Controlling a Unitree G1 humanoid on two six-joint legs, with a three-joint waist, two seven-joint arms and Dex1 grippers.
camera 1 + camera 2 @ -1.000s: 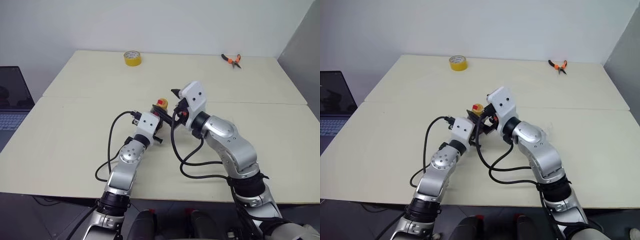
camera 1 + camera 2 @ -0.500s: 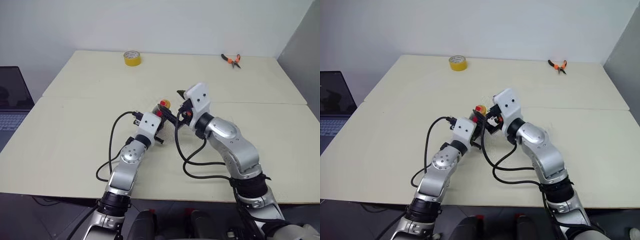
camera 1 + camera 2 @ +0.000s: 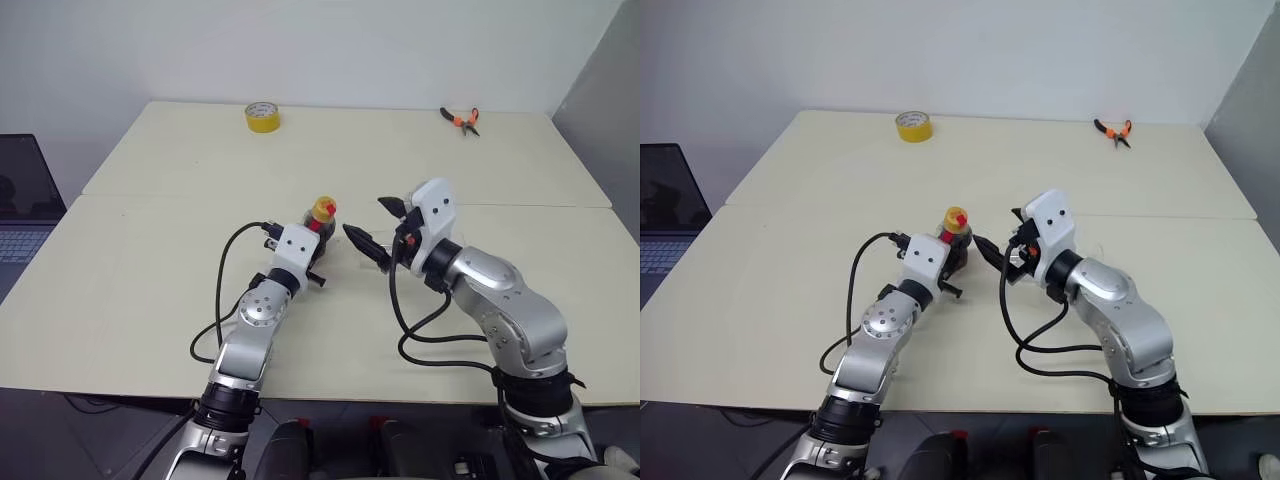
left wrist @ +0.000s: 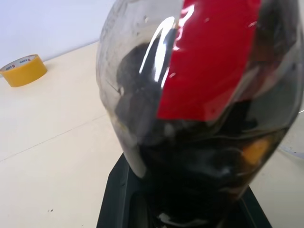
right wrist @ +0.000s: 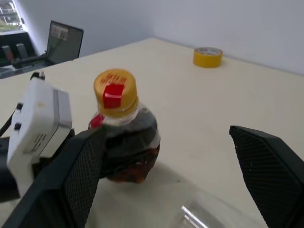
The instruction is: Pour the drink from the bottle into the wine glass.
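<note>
The bottle (image 3: 321, 222), with its yellow cap (image 5: 115, 87) on and the dark drink (image 5: 138, 129) inside, stands upright mid-table. My left gripper (image 3: 316, 240) is shut on its body from the near side. My right gripper (image 3: 376, 228) hangs just right of the bottle, level with the cap and pointing at it. It is open, with wide-spread fingers (image 5: 78, 178) that touch nothing. A clear curved rim, seemingly the wine glass (image 5: 209, 209), shows low between those fingers, close to the bottle. The rest of the glass is too transparent to make out.
A yellow tape roll (image 3: 263, 117) lies at the table's far left and orange-handled pliers (image 3: 462, 119) at the far right. A laptop (image 3: 20, 200) sits off the table's left side. Black cables loop from both wrists over the near table (image 3: 130, 290).
My right gripper has drawn back to the right, away from the bottle's cap, staying open. The left gripper and the bottle have not moved.
</note>
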